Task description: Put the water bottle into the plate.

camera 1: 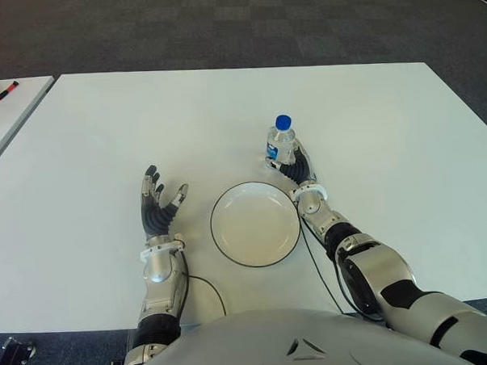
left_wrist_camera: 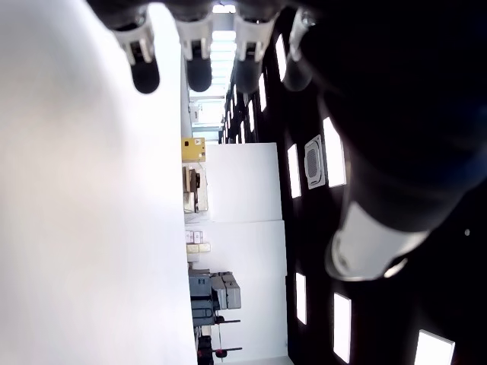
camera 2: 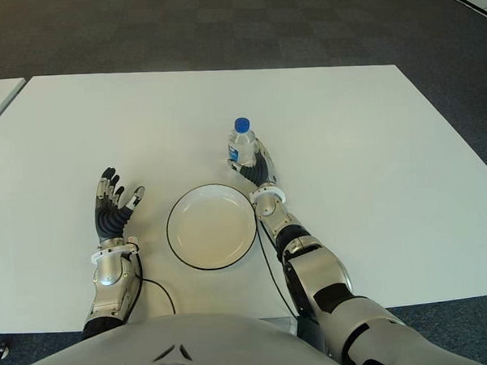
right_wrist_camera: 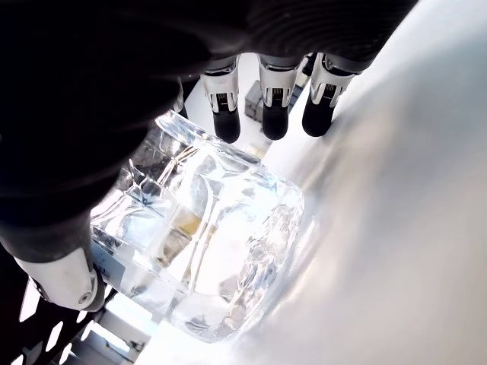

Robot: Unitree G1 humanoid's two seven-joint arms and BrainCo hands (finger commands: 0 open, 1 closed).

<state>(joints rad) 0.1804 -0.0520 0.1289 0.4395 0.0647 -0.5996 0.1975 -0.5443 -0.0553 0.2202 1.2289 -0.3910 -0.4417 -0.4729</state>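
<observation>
A clear water bottle (camera 1: 280, 143) with a blue cap stands upright on the white table (camera 1: 387, 128), just beyond the far right rim of the plate (camera 1: 255, 224). The plate is white with a dark rim and has nothing on it. My right hand (camera 1: 298, 167) reaches past the plate's right side and sits against the bottle's near side. In the right wrist view the bottle (right_wrist_camera: 205, 243) lies between the thumb (right_wrist_camera: 61, 274) and the straight fingers (right_wrist_camera: 274, 114), which are not curled round it. My left hand (camera 1: 158, 204) shows left of the plate, fingers spread, holding nothing.
A second white table at the far left carries markers (camera 1: 1, 90). A thin black cable (camera 1: 209, 287) runs over the table near its front edge. Dark carpet (camera 1: 236, 21) lies beyond the table's far edge.
</observation>
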